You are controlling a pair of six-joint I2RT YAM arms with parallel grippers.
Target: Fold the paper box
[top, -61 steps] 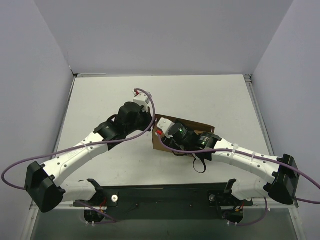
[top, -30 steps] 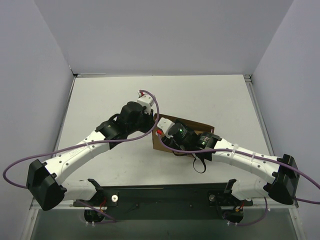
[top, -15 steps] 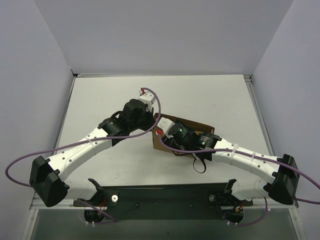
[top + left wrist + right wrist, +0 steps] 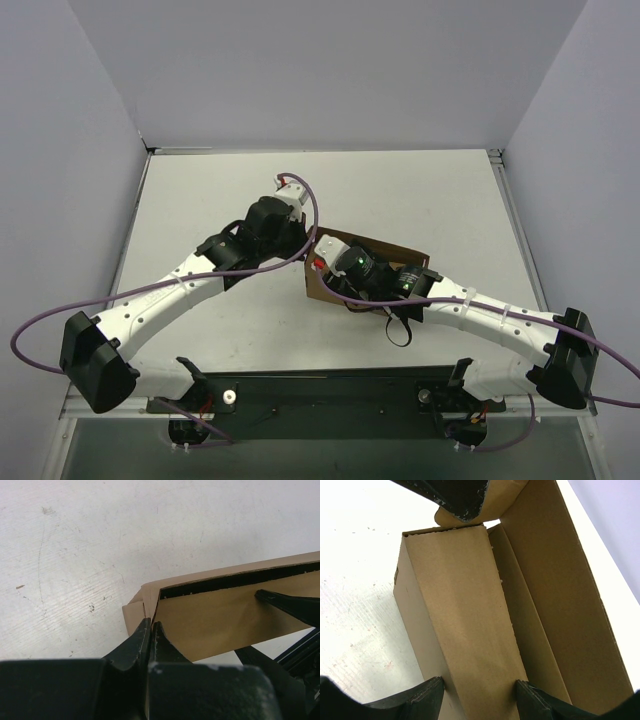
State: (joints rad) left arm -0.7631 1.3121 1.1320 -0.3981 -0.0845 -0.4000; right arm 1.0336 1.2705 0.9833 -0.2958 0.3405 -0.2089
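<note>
Paper box (image 4: pixel 210 615) now pinched by left jaws.

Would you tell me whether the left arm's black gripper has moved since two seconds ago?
Yes. The left gripper has moved only slightly, staying at the left end of the brown corrugated cardboard paper box, which stayed put.

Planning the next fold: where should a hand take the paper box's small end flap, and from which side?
I'd pinch the end flap across its thin free edge, coming from beyond that end of the paper box: it juts past the corner, where the left hand pinches it.
</note>
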